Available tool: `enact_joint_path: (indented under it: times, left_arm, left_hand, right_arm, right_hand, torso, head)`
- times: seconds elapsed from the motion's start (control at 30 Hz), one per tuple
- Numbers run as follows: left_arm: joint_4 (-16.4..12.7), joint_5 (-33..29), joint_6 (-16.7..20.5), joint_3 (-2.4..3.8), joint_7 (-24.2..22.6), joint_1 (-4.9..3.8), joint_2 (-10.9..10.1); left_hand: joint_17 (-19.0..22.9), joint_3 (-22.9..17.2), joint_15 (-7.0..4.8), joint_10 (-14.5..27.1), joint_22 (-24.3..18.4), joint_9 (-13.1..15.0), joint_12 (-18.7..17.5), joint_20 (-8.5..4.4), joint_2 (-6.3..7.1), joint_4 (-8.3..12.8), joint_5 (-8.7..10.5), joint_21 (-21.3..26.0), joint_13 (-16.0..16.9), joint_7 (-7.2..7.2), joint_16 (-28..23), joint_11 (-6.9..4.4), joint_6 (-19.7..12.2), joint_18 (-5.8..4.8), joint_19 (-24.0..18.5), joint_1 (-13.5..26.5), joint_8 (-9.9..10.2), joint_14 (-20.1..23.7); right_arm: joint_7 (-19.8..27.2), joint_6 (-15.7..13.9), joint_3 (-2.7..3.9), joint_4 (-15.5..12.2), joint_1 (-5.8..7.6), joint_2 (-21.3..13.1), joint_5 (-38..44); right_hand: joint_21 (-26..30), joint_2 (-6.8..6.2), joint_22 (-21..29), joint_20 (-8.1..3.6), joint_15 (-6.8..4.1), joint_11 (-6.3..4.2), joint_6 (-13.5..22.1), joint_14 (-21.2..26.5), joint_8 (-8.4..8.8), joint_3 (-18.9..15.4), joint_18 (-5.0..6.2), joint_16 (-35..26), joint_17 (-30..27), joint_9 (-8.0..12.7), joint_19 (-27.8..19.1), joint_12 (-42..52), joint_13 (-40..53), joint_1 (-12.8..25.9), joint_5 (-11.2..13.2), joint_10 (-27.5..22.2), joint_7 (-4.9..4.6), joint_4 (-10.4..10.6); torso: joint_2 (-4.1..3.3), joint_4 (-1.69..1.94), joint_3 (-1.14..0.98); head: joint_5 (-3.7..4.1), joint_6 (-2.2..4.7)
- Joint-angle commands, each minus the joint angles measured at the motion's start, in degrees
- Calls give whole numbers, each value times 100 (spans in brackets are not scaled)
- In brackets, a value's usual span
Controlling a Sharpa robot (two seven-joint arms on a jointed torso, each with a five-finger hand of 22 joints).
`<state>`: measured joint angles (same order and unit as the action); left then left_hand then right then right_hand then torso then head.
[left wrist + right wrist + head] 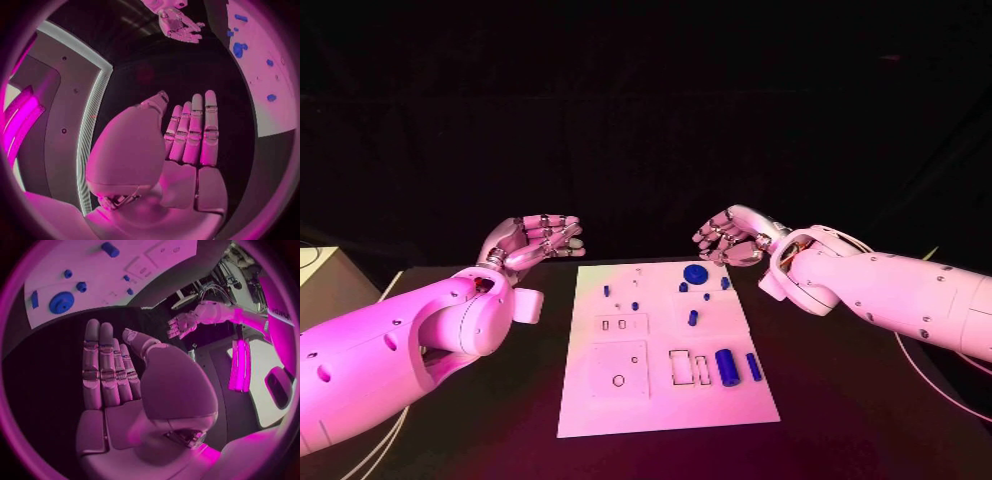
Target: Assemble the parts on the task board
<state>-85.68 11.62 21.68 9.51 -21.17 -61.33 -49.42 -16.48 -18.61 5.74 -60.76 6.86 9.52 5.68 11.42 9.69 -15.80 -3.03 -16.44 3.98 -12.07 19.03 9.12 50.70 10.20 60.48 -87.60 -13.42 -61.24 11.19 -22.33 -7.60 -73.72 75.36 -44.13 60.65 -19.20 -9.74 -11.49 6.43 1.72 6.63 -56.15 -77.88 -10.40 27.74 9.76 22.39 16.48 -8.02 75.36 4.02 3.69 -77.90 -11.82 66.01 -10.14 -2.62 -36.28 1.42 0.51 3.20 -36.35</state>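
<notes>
Both hands hover empty beyond the far corners of the task board (668, 415) — left hand (535, 240) and right hand (737, 236) with fingers extended, grasping nothing. The blue parts, among them a gear (695, 272) and a cylinder (727, 363), lie untouched on the board. Best to choose one part first — then descend squarely above it.

Black table (855, 425): a dark, matte surface that is filling the lower half of the head view and running back towards the far wall. Dark curtain (646, 100): black cloth that is hanging behind the table and covering the whole background. Pale block (323, 288): a light, box-like object that is standing just off the table's left edge. Thin pale cable (917, 372): it is trailing in a curve across the table's right side.
</notes>
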Motion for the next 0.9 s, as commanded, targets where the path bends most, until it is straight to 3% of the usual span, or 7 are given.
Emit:
enact_joint_path:
  times: [0.03,0.13,0.3,0.53,0.67,0.9]
  left_arm:
    - [-242,72,-206,33,16,-4,-116]
    - [-435,11,-202,56,10,-2,-229]
    - [-762,-74,-216,104,-9,3,-384]
    - [-984,39,-230,159,-15,10,-504]
    - [-1050,110,-218,184,-13,11,-551]
    - [-1117,143,-210,210,4,12,-588]
  left_hand:
    - [-30,-34,7,-42,7,5,-21,-5,26,-14,5,-21,-5,-14,29,-11,35,29,23,-11,17,-30]
    - [-46,-35,8,-39,11,4,-34,-7,36,-13,5,-31,-6,-16,40,-9,32,26,27,-7,23,-19]
    - [-326,-66,-19,-73,155,7,-150,-78,74,10,4,-313,-1,-10,342,-19,44,17,212,17,74,53]
    - [-965,-91,-77,-59,635,22,-195,-183,93,51,4,-1116,-2,3,1234,-41,64,-7,309,46,163,336]
    - [-1295,-109,-96,-41,1018,37,-191,-208,111,32,-1,-1712,1,13,1802,-49,77,2,188,61,212,478]
    - [-1476,-127,-108,-39,1324,51,-191,-198,130,10,5,-2179,3,12,2177,-54,86,10,6,66,248,566]
  right_arm:
    - [-525,69,4,-60,33,-15,1190]
    - [-746,88,6,-78,54,7,1525]
    - [-1190,276,7,-10,71,117,2159]
    - [-1715,530,7,48,74,217,2740]
    - [-1912,618,6,53,72,253,2908]
    - [-2052,699,7,121,71,323,3033]
  right_hand:
    - [-3346,-309,-3232,-335,-278,-215,-350,-846,50,483,-359,3595,3213,-148,1036,-44,40,231,-290,518,142,159]
    - [-4363,-402,-4379,-346,-233,-221,-314,-898,72,569,-484,4810,4489,-230,1081,-46,39,272,-262,507,139,208]
    - [-4937,-465,-5028,-310,-221,-196,-280,-889,81,622,-538,5373,5036,-337,1040,-44,42,309,-255,506,127,259]
    - [-5056,-607,-5161,-266,-221,-191,-268,-865,81,540,-540,5458,5071,-388,1009,-54,31,431,-154,357,156,317]
    - [-5056,-647,-5149,-255,-230,-203,-235,-863,95,485,-523,5500,5097,-404,999,-54,35,474,-106,289,187,341]
    - [-5068,-657,-5161,-248,-233,-206,-230,-859,96,456,-519,5509,5094,-414,994,-54,36,481,-96,252,196,346]
  torso:
    - [-154,66,19]
    - [-216,98,22]
    - [-321,172,58]
    - [-407,265,88]
    - [-444,289,94]
    - [-482,298,104]
  head:
    - [60,54]
    - [82,58]
    - [152,66]
    - [271,43]
    - [277,51]
    - [304,59]
